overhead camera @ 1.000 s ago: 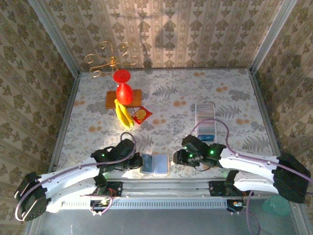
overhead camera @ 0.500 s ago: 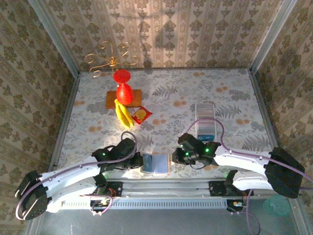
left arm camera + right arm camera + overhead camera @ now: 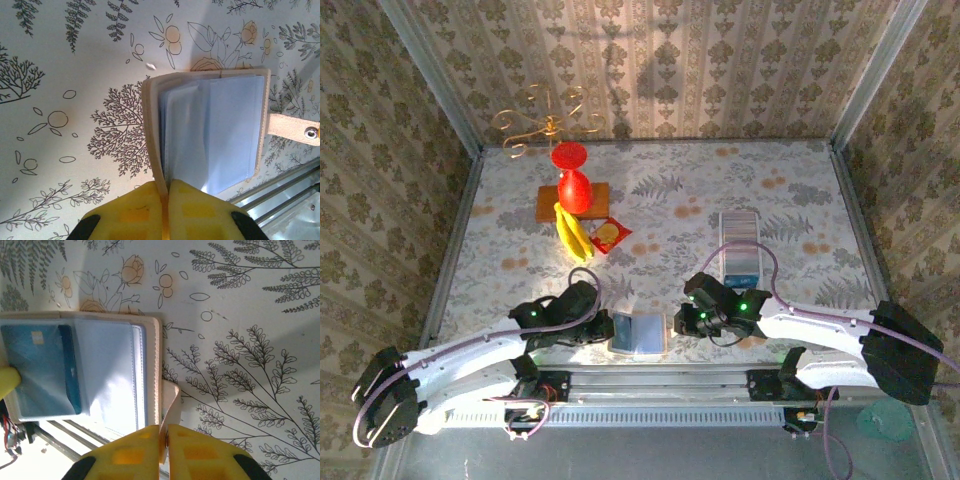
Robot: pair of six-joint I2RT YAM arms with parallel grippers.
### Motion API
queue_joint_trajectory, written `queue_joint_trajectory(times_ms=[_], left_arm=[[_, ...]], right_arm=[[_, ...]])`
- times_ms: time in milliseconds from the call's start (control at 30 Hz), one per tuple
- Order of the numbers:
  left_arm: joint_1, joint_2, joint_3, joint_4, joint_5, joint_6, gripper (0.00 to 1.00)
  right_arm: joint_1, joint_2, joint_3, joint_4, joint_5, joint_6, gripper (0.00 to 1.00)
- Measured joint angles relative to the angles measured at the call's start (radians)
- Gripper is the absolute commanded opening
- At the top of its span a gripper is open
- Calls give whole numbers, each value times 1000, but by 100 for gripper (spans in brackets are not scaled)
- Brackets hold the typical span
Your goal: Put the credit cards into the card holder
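— What's hard to make out?
— The blue plastic credit card (image 3: 37,365) lies behind a cloudy sleeve (image 3: 107,375), so its markings blur.
— And the tools?
— The left tool (image 3: 165,200) is pinched on the cover edge of the open tan leather card holder (image 3: 638,334). The right tool (image 3: 163,440) is clamped on its strap (image 3: 171,400). Both arms lie low, reaching inward along the flowered worktop (image 3: 670,210) at its near edge.

Card holder (image 3: 151,125) recorded as beige; credit card (image 3: 37,370) blue; table (image 3: 250,365) cream, printed with grey ferns and orange blossoms.
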Motion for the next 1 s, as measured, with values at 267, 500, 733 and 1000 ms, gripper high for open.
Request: queue_joint_trajectory(times_ms=[267,500,733,1000], left_arm=[[0,12,22,3,13,13,26],[-1,138,120,96,95,57,47],[-35,361,219,238,185,96,44],[-60,578,241,363,249,105,37]], right_arm=[[0,0,0,0,-11,-2,0],[0,0,0,0,-15,3,0],[0,0,-13,3,-14,23,0],[0,-35,-44,5,13,53,0]])
